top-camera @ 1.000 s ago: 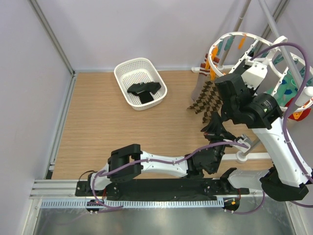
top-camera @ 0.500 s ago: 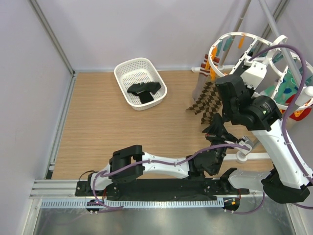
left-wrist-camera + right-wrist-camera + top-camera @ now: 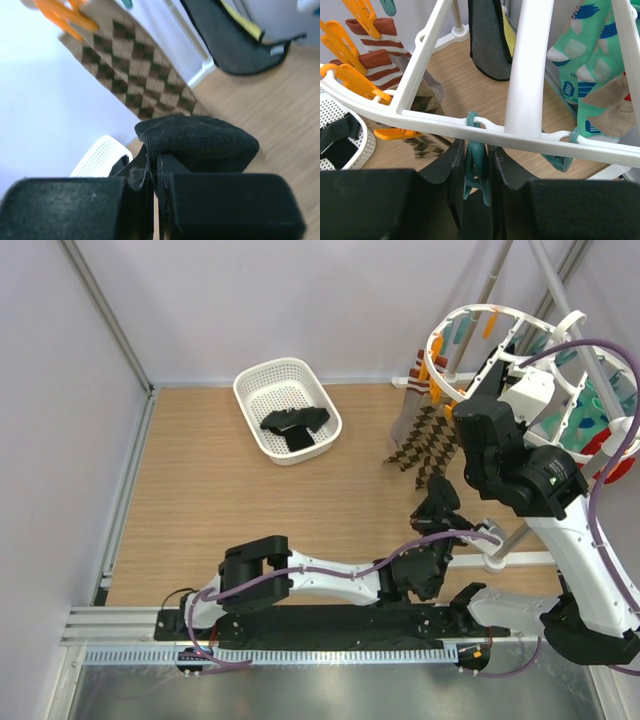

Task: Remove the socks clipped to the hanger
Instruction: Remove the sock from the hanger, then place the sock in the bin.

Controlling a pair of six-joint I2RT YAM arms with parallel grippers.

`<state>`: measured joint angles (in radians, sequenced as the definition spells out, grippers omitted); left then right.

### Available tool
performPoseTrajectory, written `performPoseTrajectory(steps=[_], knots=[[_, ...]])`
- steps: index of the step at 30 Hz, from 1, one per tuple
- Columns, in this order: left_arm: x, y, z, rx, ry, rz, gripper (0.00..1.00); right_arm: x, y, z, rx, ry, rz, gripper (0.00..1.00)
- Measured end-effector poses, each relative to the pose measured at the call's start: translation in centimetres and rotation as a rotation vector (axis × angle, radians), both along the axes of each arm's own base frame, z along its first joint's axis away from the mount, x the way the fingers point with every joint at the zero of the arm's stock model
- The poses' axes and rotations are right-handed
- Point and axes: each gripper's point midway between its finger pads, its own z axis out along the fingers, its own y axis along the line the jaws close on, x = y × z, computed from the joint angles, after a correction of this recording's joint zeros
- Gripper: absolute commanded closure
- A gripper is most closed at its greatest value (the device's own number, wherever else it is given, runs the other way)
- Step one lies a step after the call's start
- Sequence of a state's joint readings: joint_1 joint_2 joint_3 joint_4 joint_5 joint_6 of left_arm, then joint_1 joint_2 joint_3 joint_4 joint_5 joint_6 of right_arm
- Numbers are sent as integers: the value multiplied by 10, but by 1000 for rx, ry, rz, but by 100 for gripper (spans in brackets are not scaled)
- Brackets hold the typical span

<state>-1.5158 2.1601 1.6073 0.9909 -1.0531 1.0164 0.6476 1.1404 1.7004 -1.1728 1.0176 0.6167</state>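
Top view: the left gripper (image 3: 432, 525) is well above the bench (image 3: 230, 500), clamped on a black sock (image 3: 437, 502). A checked sock (image 3: 425, 445) hangs just beyond it from the hanger (image 3: 470, 315). The basket (image 3: 255, 390) is well to its left.

Left wrist view: the fingers are pressed together with the black sock bunched at the tips. An orange peg (image 3: 67, 17) holds the checked sock up-left.

Right wrist view: the right gripper (image 3: 476, 167) is under the hanger rim, closed against both sides of a teal peg (image 3: 476, 180). A green sock (image 3: 585, 55) hangs up-right.
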Motion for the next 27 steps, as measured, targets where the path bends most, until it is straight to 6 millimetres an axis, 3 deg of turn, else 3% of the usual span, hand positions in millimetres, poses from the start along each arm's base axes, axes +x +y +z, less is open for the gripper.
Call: performPoseTrajectory(steps=[4,7,9,12,13,14,15,16,17,20,22,25,26,27], knots=[[14,40,-22,23,96,24,100,-1,5,-1,30,1,33,99],[54,90,-12,-88,233,47,100,-4,8,-3,62,-4,58,99],[110,147,19,-272,328,85,99,-9,7,-6,75,-7,69,99],[194,273,63,-562,329,284,100,-17,2,-10,87,-17,78,99],[210,301,70,-609,319,331,100,-19,1,-12,91,-20,81,99],[220,312,73,-642,329,337,99,-22,-1,-13,91,-21,84,99],[239,336,73,-673,327,384,100,-25,-3,-14,91,-22,87,99],[253,341,68,-686,343,392,99,-27,-5,-14,91,-24,91,99],[275,337,46,-676,401,393,99,-30,-6,-15,89,-26,98,99],[309,317,-13,-598,531,396,100,-34,-8,-16,87,-30,110,99],[334,303,-62,-546,615,407,93,-36,-10,-19,80,-26,116,98],[347,297,-137,-450,760,439,84,-38,-12,-23,70,-18,116,98],[346,299,-157,-424,799,453,78,-38,-12,-26,66,-13,115,98],[344,302,-172,-397,832,470,54,-39,-13,-29,61,-7,113,98]])
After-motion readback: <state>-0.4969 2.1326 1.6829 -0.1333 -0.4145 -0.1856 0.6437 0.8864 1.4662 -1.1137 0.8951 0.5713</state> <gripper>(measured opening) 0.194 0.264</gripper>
